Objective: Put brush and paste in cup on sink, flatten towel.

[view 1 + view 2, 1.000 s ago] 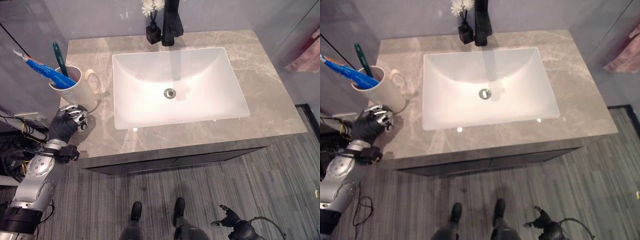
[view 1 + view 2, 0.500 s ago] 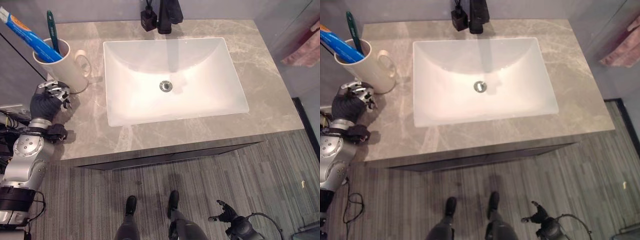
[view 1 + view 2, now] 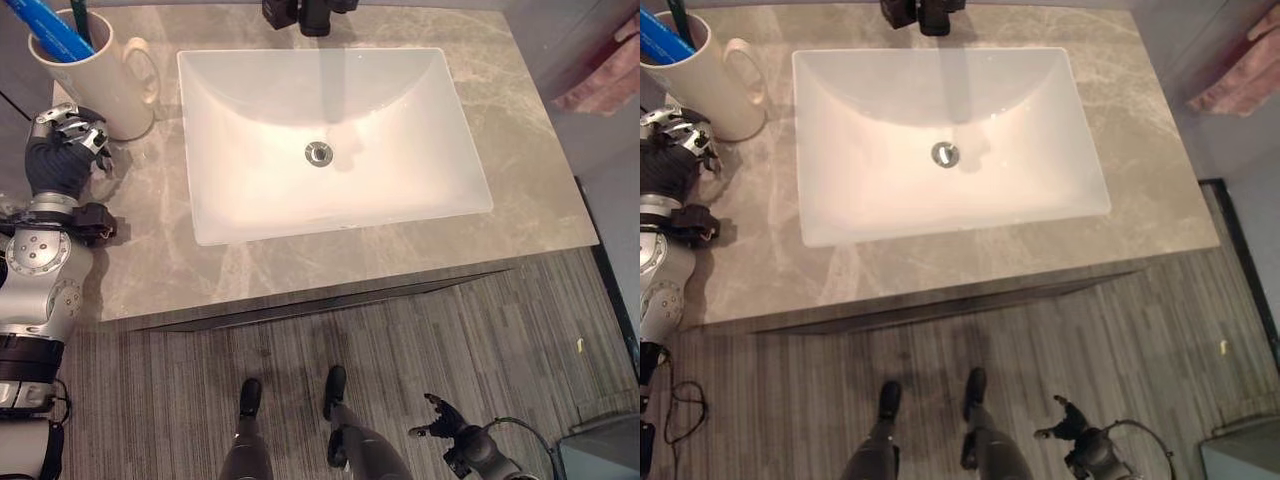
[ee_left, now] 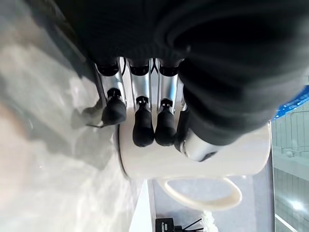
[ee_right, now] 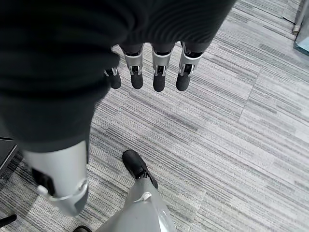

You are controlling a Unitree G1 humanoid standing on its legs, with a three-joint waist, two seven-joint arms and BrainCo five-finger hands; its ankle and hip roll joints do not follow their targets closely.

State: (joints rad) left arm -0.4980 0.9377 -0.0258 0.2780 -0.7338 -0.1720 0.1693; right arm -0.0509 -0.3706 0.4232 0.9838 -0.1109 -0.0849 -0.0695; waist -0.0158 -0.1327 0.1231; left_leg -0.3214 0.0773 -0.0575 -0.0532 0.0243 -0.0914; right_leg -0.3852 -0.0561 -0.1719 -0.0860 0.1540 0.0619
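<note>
A cream mug (image 3: 100, 85) stands at the counter's far left corner, with a blue toothpaste tube (image 3: 45, 25) and a dark green toothbrush (image 3: 80, 20) standing in it. My left hand (image 3: 65, 150) is pushing the mug back along the counter. Its fingers (image 4: 144, 128) are curled closed, close to the mug's base (image 4: 217, 159), and hold nothing. A pink towel (image 3: 605, 75) hangs beyond the counter's right end. Low at my right side, my right hand (image 3: 445, 432) hangs over the floor, its fingers (image 5: 159, 72) loose and empty.
A white rectangular basin (image 3: 400, 150) is set in the grey marble counter (image 3: 530, 170). A black faucet (image 3: 315, 15) and a small dark bottle (image 3: 280, 12) stand behind it. Grey striped flooring (image 3: 500, 340) lies in front of the counter.
The camera has moved, so the whole counter has shifted up and left in view. My left hand stays beside the mug, and the right hand still hangs low.
</note>
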